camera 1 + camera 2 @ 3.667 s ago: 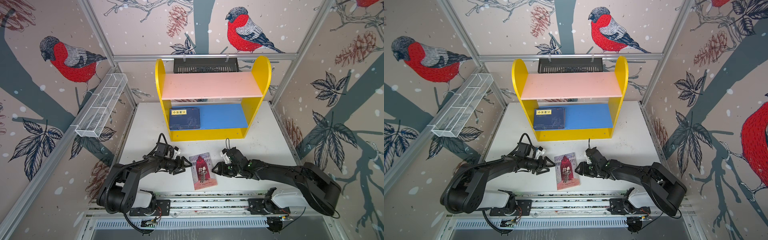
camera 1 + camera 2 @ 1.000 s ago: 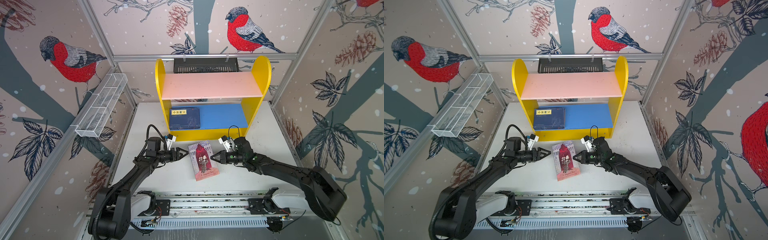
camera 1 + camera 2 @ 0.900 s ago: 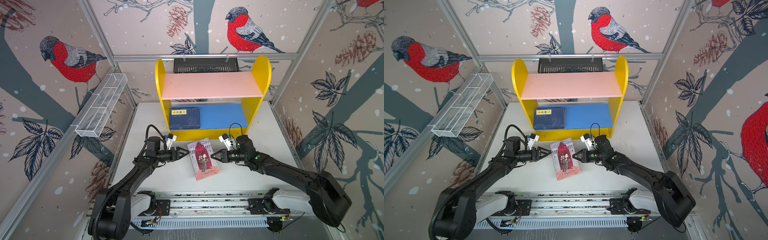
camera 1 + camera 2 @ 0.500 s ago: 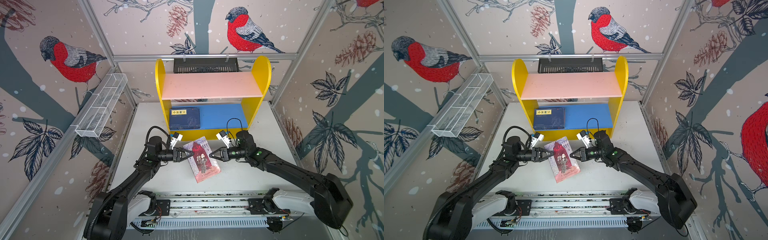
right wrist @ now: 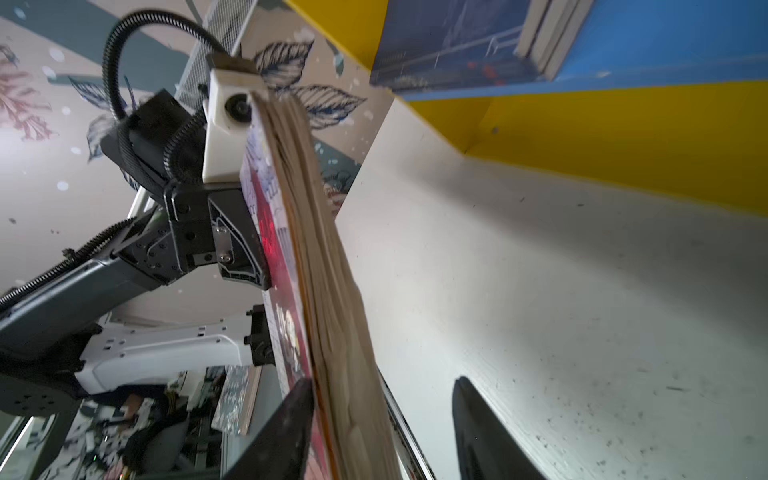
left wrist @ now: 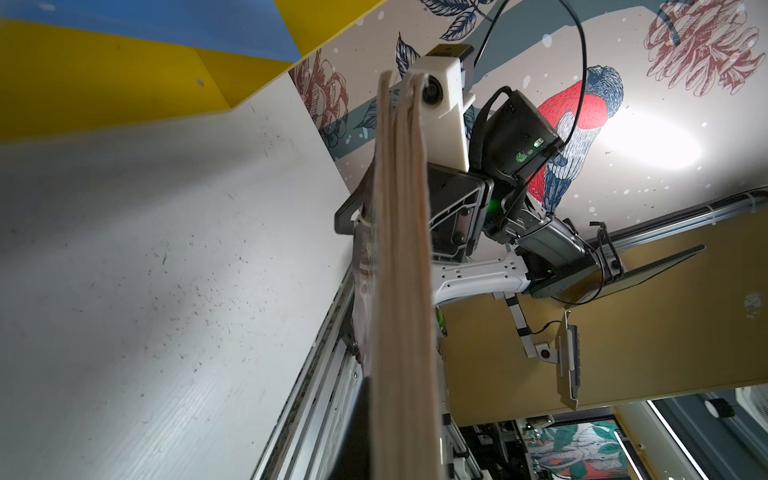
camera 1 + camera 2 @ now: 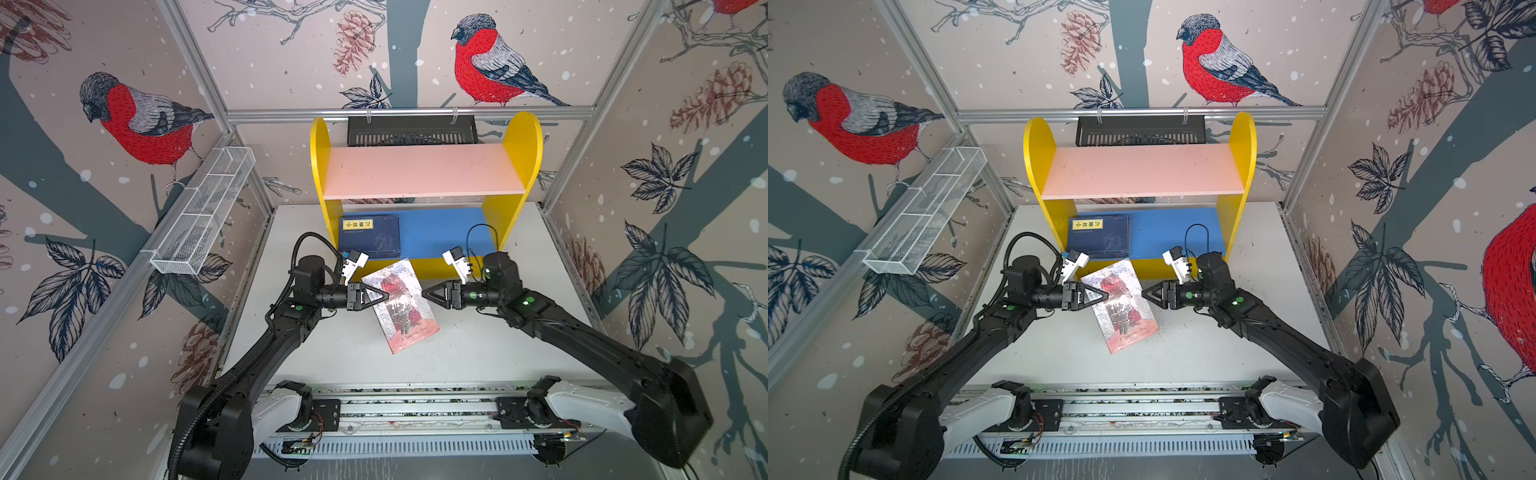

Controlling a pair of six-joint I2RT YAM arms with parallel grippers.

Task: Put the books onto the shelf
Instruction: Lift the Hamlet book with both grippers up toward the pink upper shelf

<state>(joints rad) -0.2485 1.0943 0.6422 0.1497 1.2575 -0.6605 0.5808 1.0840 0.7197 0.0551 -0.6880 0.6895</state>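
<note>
- Left claw (image 7: pixel 383 296) is clamped on the left long edge of the red-and-grey cartoon-cover paperback (image 7: pixel 405 309), holding it tipped over the middle of the white table (image 7: pixel 478 349), just before the shelf front
- Its long axis runs from shelf towards the table's front edge, slanting right, cover upward
- Right claw (image 7: pixel 424 293) sits at the opposite edge, jaws apart, not pinching
- This looks like a handover; next, carry the paperback level onto the yellow-sided two-tier wooden shelf (image 7: pixel 424 170), beside the dark navy paperbacks (image 7: pixel 370 237) at the blue board's left end
</note>
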